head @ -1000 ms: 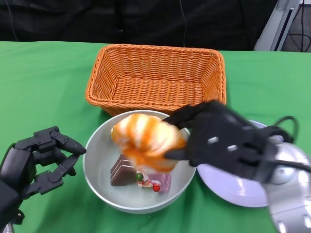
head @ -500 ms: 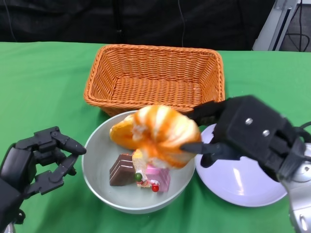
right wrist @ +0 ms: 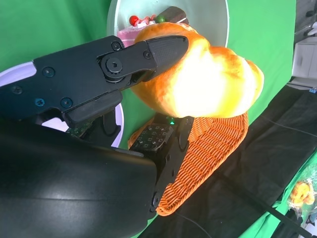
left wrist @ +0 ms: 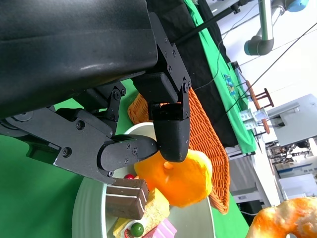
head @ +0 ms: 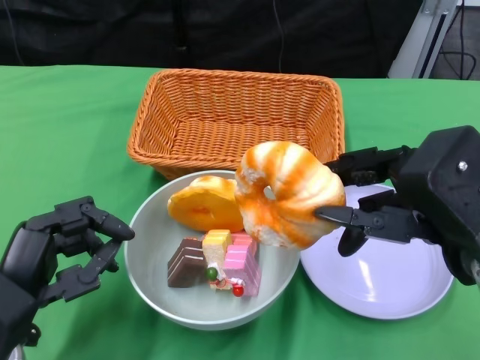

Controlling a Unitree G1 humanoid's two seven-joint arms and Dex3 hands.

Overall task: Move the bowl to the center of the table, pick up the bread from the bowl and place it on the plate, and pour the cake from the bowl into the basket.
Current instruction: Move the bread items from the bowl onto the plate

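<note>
My right hand (head: 420, 199) holds an orange-and-white ring of bread (head: 287, 193) in the air, above the right rim of the pale bowl (head: 146, 281) and left of the white plate (head: 390, 281). The right wrist view shows fingers (right wrist: 143, 54) pressed on the bread (right wrist: 208, 82). In the bowl lie an orange bun (head: 202, 204) and several cake slices (head: 217, 262). My left hand (head: 56, 251) stays just left of the bowl, fingers closed and holding nothing. The orange wicker basket (head: 236, 116) stands behind the bowl.
Green cloth (head: 67, 127) covers the table. A dark curtain runs along the far edge. A metal frame (head: 427, 37) stands at the back right. The left wrist view shows the bun (left wrist: 181, 176), the cake slices (left wrist: 129, 201) and the basket (left wrist: 208, 144).
My right hand has lifted the bread out of the bowl and carried it up and to the right, toward the plate. The bun and more cake slices now show. The left hand has stayed put.
</note>
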